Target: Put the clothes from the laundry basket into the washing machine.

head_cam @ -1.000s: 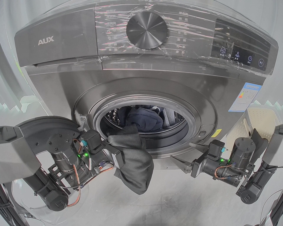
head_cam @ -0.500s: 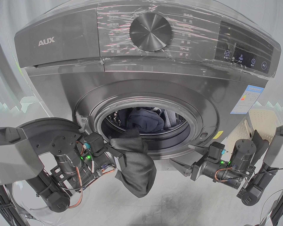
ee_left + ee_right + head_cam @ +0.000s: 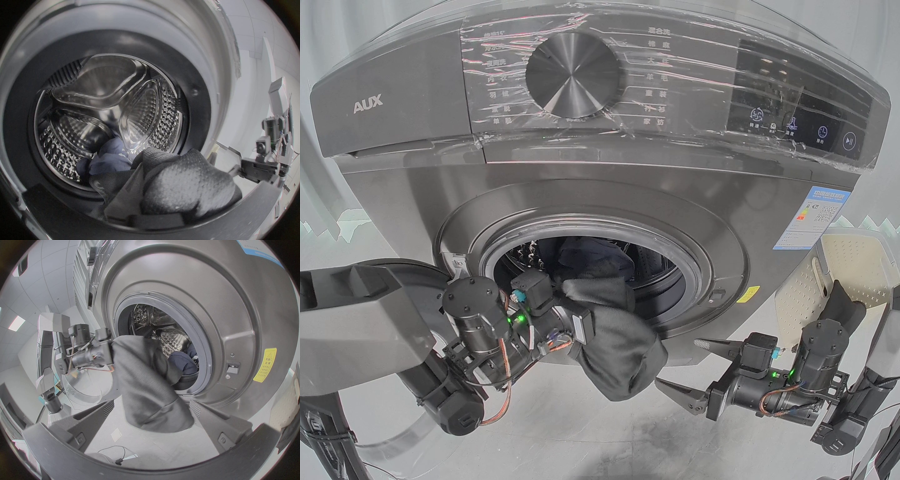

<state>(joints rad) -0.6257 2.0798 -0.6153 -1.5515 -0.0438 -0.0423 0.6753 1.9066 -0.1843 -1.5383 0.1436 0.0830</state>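
Grey garment (image 3: pixel 622 350) across drum mouth (image 3: pixel 682 270), navy clothes (image 3: pixel 182 360) behind.

Washing machine (image 3: pixel 600 187) front, upper left corner: white brand lettering (image 3: pixel 367 104) on the drawer panel (image 3: pixel 406 69). Either side of the dial (image 3: pixel 573 75): columns of white programme characters, too small to read. Upper right corner: dark display (image 3: pixel 794 94) with white icons. Right edge: blue-headed rating label (image 3: pixel 811 217), print illegible. Lower right: yellow warning sticker (image 3: pixel 748 294), print illegible.
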